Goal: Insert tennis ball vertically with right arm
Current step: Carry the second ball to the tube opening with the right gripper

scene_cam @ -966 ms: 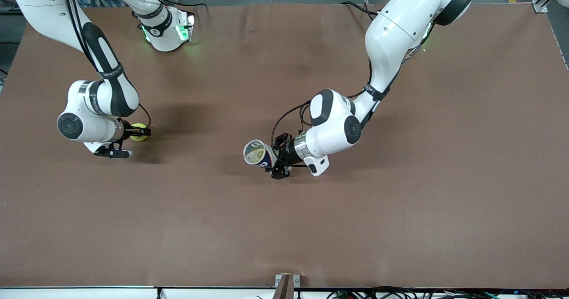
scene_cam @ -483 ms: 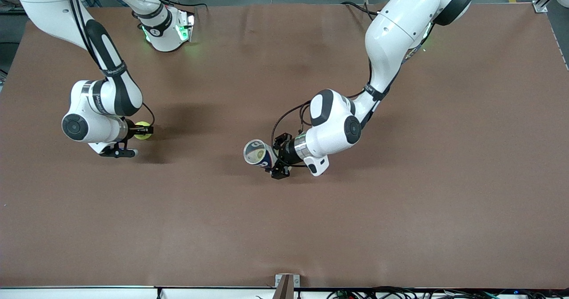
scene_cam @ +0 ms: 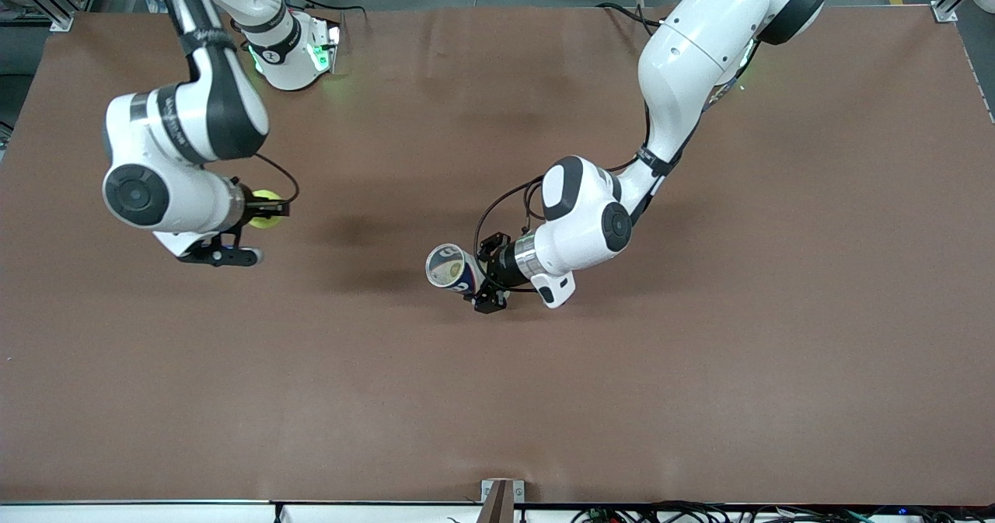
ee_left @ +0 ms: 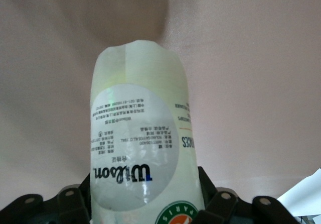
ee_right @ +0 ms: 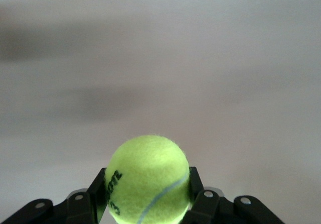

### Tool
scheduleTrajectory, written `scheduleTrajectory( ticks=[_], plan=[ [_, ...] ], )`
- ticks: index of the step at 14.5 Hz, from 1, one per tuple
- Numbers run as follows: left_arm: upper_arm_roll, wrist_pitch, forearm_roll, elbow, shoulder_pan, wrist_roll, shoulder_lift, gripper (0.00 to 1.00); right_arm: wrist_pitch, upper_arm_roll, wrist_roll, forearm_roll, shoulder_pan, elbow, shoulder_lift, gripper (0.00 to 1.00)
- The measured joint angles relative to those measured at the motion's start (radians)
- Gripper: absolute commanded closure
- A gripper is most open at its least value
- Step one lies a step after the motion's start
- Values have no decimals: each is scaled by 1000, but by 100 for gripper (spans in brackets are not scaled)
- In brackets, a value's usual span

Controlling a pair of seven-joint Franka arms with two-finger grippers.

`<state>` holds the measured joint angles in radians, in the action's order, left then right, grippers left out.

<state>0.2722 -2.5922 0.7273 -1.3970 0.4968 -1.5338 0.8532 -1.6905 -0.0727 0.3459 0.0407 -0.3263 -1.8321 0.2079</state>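
Canister (scene_cam: 451, 268) is held above the table near its middle, tilted with its mouth toward the right arm, with the left gripper (scene_cam: 476, 280) clamping its side. Farther off, toward the right arm's end, the right gripper (scene_cam: 268, 210) is pinching the tennis ball (scene_cam: 264, 199) above the table (scene_cam: 699, 352). It is probably best carrying the ball squarely up to that mouth before lowering it in along the tilt.

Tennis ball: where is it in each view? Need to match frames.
Front view: tennis ball gripped in the right tool, above the table toward the right arm's end.
Right wrist view: ball low centre, between the fingers.
Left wrist view: not in it; only the Wilson ball can.
Shared landmark: the brown tabletop.
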Motion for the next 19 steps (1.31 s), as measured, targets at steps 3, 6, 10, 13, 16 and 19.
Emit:
scheduleTrajectory(
  ticks=[3,6,10,13,16,19],
  plan=[
    [0,0,0,0,0,-6,0,29,-2,2,220,52,-137,103,11,62],
    [0,0,0,0,0,-7,0,29,-6,3,364,82,-243,232,46,62],
    [0,0,0,0,0,-7,0,29,-88,-4,382,134,-262,322,100,62],
    [0,0,0,0,0,-8,0,29,-200,-6,371,135,-262,340,111,62],
    [0,0,0,0,0,-8,0,29,-276,-5,326,136,-267,343,120,62],
    [0,0,0,0,0,-8,0,29,-297,-5,274,136,-267,343,153,62]
  ],
)
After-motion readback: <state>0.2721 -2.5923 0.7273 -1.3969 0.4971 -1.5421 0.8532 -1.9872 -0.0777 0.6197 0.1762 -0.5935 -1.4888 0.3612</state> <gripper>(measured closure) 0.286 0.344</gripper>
